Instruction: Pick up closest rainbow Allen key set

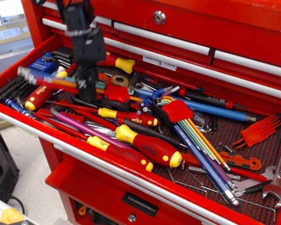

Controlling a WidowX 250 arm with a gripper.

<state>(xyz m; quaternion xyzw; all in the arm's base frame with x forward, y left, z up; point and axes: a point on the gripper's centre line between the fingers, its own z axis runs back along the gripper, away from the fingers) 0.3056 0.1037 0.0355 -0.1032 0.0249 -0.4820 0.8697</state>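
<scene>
The rainbow Allen key set (49, 81) is a bundle of long thin lilac-blue, orange and red keys in a small red holder (114, 92). It shows blurred at the left of the open drawer, its free tips raised a little above the other tools. My black gripper (87, 87) comes down from the top of the view and is shut across the middle of the bundle, just left of the holder.
A fanned key set in a red holder (177, 111) lies mid-drawer. Black keys in a blue holder (41, 65) lie far left. Red-and-yellow screwdrivers (150, 149) lie along the front rim (131, 176). Wrenches (277, 187) lie at right.
</scene>
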